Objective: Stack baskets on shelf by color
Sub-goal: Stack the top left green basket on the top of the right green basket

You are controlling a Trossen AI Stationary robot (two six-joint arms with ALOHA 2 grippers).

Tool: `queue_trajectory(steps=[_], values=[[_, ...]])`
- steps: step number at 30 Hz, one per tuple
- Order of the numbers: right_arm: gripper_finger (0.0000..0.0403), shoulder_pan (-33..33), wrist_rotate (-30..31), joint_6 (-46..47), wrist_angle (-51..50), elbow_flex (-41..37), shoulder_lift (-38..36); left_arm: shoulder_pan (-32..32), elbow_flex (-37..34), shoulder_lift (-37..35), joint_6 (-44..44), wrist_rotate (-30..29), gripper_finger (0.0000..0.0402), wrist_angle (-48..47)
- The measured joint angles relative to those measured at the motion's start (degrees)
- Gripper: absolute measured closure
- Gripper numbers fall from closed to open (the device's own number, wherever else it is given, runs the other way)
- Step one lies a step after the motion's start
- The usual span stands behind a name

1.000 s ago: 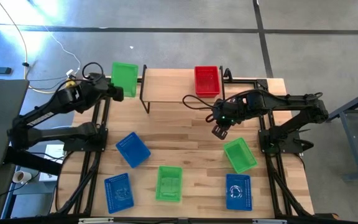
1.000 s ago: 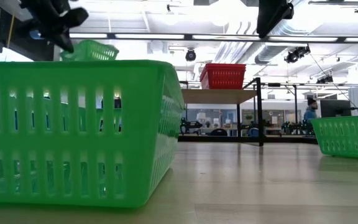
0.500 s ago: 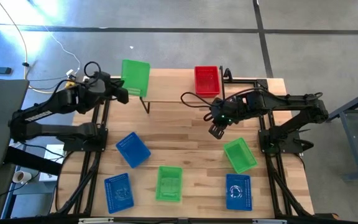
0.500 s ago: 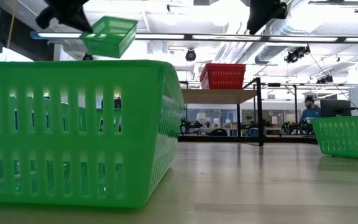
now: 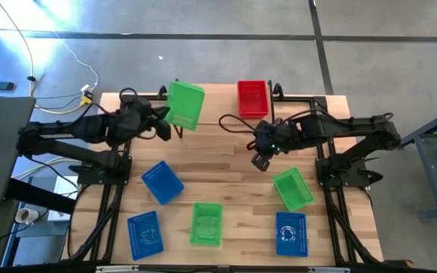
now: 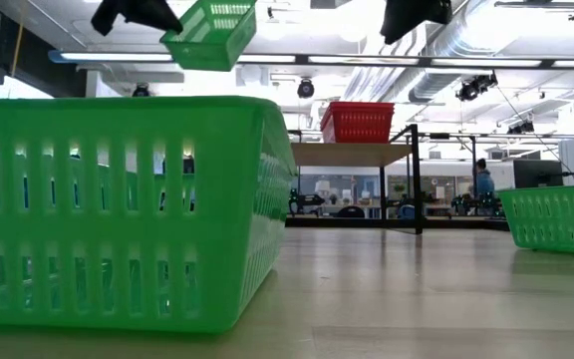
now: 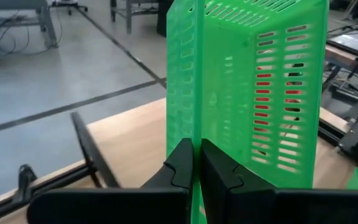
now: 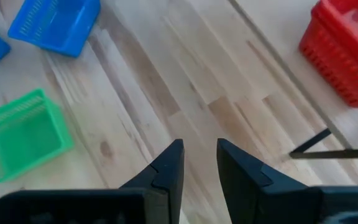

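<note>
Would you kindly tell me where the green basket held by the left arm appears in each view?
High view: held green basket over the shelf's left end.
Low view: airborne, upper left.
Left wrist view: fills the centre, wall pinched by the left tool.
Right wrist view: absent.
Shared landmark: red basket.

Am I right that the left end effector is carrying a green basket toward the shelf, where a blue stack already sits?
Not quite. The left end effector does hold the green basket by its wall, above the shelf, but the stack already there is red, not blue. The high view shows it, and the low view confirms it.
</note>
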Motion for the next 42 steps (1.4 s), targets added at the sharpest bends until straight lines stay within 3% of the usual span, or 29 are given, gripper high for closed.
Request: queue_trajectory(steps=[16,30,42], values=[[0.0318,9.6,18.0,4.9,13.5,-6.0,0.2,-15.3,0.0,11.9,1.1,-16.7,0.0401,8.7],[0.0318,10.2,18.0,4.6,35.0,-19.0,0.2,-22.8,0.0,22.0,-5.1,-28.6,0.0401,9.4],[0.0316,9.3,21.6,4.3,40.7,-23.7,0.2,-22.5,0.0,29.0,-9.6,-33.5,0.0401,9.9]])
